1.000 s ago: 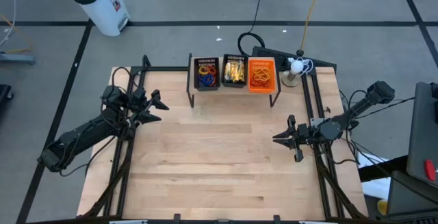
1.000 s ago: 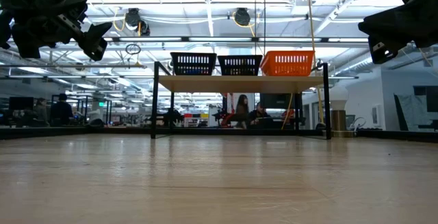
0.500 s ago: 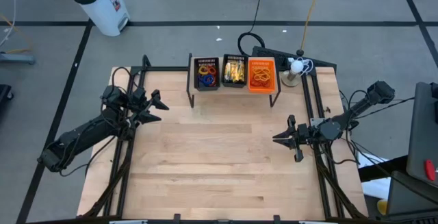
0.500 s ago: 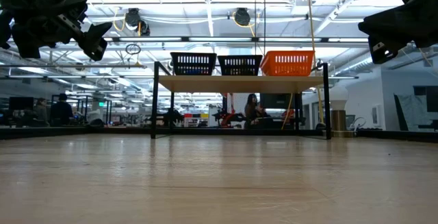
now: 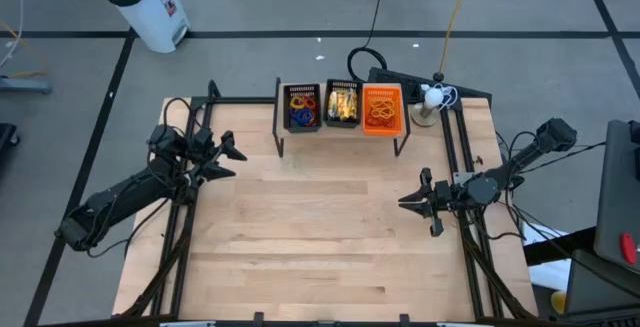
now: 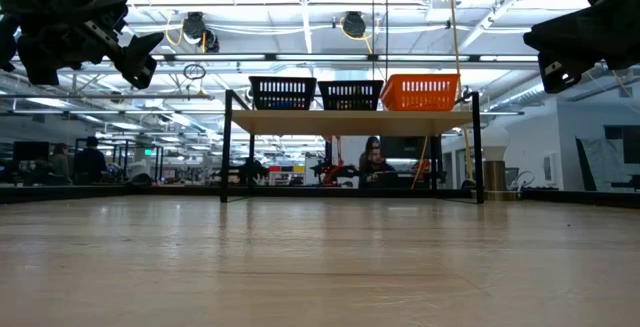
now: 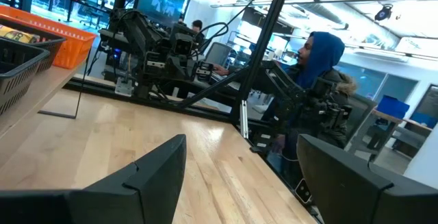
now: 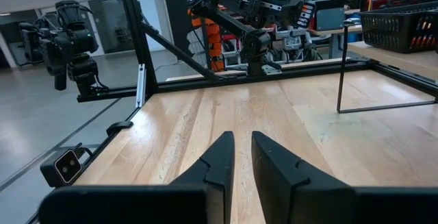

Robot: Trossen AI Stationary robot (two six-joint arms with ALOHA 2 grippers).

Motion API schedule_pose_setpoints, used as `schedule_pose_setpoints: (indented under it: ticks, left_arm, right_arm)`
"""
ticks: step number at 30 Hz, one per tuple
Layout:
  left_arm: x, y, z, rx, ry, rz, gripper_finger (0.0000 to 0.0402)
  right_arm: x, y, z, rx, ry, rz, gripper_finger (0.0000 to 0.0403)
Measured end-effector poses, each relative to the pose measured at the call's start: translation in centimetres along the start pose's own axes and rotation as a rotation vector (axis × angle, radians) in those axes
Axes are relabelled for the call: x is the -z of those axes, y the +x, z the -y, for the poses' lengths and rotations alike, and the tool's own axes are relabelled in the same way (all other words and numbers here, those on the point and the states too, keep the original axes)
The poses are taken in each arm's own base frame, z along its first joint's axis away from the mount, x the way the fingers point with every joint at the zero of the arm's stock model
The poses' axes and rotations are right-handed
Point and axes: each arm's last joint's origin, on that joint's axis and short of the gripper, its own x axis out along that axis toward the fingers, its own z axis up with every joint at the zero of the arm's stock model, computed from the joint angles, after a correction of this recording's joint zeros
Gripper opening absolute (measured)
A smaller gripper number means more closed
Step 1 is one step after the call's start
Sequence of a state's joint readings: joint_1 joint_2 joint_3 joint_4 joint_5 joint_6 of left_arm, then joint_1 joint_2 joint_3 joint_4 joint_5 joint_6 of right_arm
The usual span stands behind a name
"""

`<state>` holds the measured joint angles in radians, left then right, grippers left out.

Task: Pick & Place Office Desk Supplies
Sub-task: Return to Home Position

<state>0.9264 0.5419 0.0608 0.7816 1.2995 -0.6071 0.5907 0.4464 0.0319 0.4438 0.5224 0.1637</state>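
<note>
Wood counter (image 5: 320,237): the largest item in view, with both arms drawn back over opposite sides.

Shelf (image 6: 350,122): stands at the far edge of the counter on dark legs and carries three baskets side by side.

Left gripper (image 5: 231,162): raised above the counter's left side, well apart from the shelf. The left wrist view shows its fingers (image 7: 161,166) spread wide with nothing between them.

Right gripper (image 5: 403,203): raised above the right side, pointing across the counter. Its fingers (image 8: 219,157) are drawn almost together, with only a sliver of gap, and hold nothing.

Baskets: one black basket (image 6: 282,93) at the left end, a second black basket (image 6: 350,96) in the middle and an orange basket (image 6: 420,93) at the right end. All sit upright and close together on the shelf.

Office desk supplies: all of them lie inside the baskets.
- The rubber-band loops (image 5: 301,113), in red, blue and orange, fill the left black basket.
- The yellow-gold pieces (image 5: 343,103) fill the middle one.
- More loops (image 5: 380,111) lie in the orange one.

Handling assessment:
- The loops are judged light, soft and liable to snag or stretch, so they are best pinched across a bunched strand.
- The oblong pieces look stiff and smooth and are likely to roll, so they are best gripped across the middle.
- A loaded basket is best taken by its rim wall.

Placing appears complete.
</note>
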Motion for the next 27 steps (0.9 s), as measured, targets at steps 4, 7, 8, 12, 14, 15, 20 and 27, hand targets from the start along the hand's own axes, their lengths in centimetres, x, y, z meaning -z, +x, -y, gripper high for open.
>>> schedule_pose_setpoints:
  ticks: [4, 7, 8, 12, 14, 15, 20, 27]
  left_arm:
    - [0.0, 0.0, 0.0, 0.0, 0.0, 0.0, 0.028]
    - [0.0, 0.0, 0.0, 0.0, 0.0, 0.0, 0.028]
    - [0.0, 0.0, 0.0, 0.0, 0.0, 0.0, 0.028]
    - [0.0, 0.0, 0.0, 0.0, 0.0, 0.0, 0.028]
    - [0.0, 0.0, 0.0, 0.0, 0.0, 0.0, 0.028]
    - [0.0, 0.0, 0.0, 0.0, 0.0, 0.0, 0.028]
    - [0.0, 0.0, 0.0, 0.0, 0.0, 0.0, 0.028]
    - [0.0, 0.0, 0.0, 0.0, 0.0, 0.0, 0.028]
  right_arm:
    - [0.0, 0.0, 0.0, 0.0, 0.0, 0.0, 0.0043]
    - [0.0, 0.0, 0.0, 0.0, 0.0, 0.0, 0.0043]
    - [0.0, 0.0, 0.0, 0.0, 0.0, 0.0, 0.0043]
    - [0.0, 0.0, 0.0, 0.0, 0.0, 0.0, 0.0045]
    - [0.0, 0.0, 0.0, 0.0, 0.0, 0.0, 0.0045]
    - [0.0, 0.0, 0.0, 0.0, 0.0, 0.0, 0.0044]
    - [0.0, 0.0, 0.0, 0.0, 0.0, 0.0, 0.0041]
    - [0.0, 0.0, 0.0, 0.0, 0.0, 0.0, 0.004]
